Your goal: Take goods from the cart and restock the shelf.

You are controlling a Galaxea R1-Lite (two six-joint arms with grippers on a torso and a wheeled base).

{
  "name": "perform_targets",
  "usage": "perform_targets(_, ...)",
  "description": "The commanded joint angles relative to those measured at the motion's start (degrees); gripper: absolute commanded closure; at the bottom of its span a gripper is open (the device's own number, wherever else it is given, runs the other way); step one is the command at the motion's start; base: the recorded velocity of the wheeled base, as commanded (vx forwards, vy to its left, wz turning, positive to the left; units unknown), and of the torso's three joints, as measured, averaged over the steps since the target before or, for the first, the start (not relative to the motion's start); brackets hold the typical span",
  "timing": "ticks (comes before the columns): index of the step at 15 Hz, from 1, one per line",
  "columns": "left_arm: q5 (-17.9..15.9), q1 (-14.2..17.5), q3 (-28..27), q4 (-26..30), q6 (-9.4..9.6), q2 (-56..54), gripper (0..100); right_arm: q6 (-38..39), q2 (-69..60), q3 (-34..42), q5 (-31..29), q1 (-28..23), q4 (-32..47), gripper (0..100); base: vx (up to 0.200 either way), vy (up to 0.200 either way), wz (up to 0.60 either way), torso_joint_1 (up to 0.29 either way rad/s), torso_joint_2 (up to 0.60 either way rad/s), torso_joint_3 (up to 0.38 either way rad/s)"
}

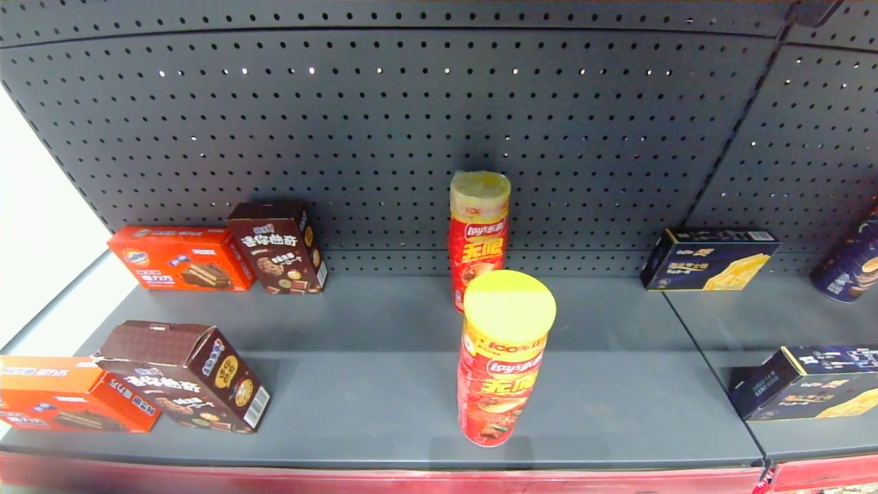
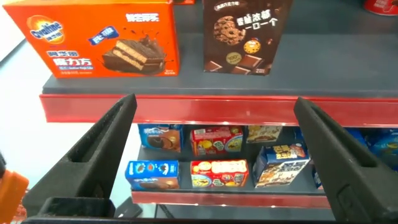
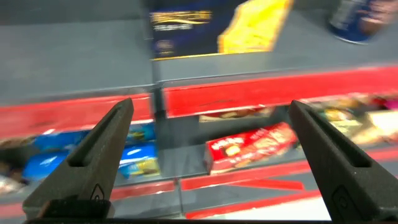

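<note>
red front chip can (image 1: 504, 363) stands upright midway along the shelf (image 1: 617, 412), its twin (image 1: 479, 233) behind; left tool (image 2: 214, 102) and right tool (image 3: 210, 104) gape empty before its edge (can lies between them, neither clearly nearer).

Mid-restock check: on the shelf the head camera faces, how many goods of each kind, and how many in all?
Orange boxes: 2
Brown cookie boxes: 2
Red chip cans: 2
Dark blue boxes: 2
Dark blue can: 1
Total: 9
</note>
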Motion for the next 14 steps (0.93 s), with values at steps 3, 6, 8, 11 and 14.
perform_targets(3, 0.04, -0.02, -0.06, -0.02, -0.04, 0.10, 0, 0.01, -1.60, -0.04, -2.46, 25.11, 0.05, 0, 0.000, 0.000, 0.00, 0.000, 0.00, 0.000)
perform_targets(6, -0.05, -0.02, -0.06, 0.15, 0.05, 0.10, 0, 0.71, -2.12, -0.04, -4.83, 22.48, 0.14, 0, 0.000, 0.000, 0.00, 0.000, 0.00, 0.000)
perform_targets(8, -0.05, -0.02, -0.06, 0.06, 0.05, 0.10, 0, 0.62, 1.04, -0.04, -4.75, 18.96, 0.05, 0, 0.000, 0.000, 0.00, 0.000, 0.00, 0.000)
perform_targets(11, 0.04, -0.02, 0.02, -0.02, 0.05, 0.10, 0, 0.53, 2.27, -0.04, -4.75, 15.18, 0.05, 0, 0.000, 0.000, 0.00, 0.000, 0.00, 0.000)
perform_targets(14, 0.21, -0.02, 0.02, -0.02, -0.13, 0.10, 0, 0.71, 0.34, 0.05, -4.83, 10.87, -0.04, 0, 0.000, 0.000, 0.00, 0.000, 0.00, 0.000)
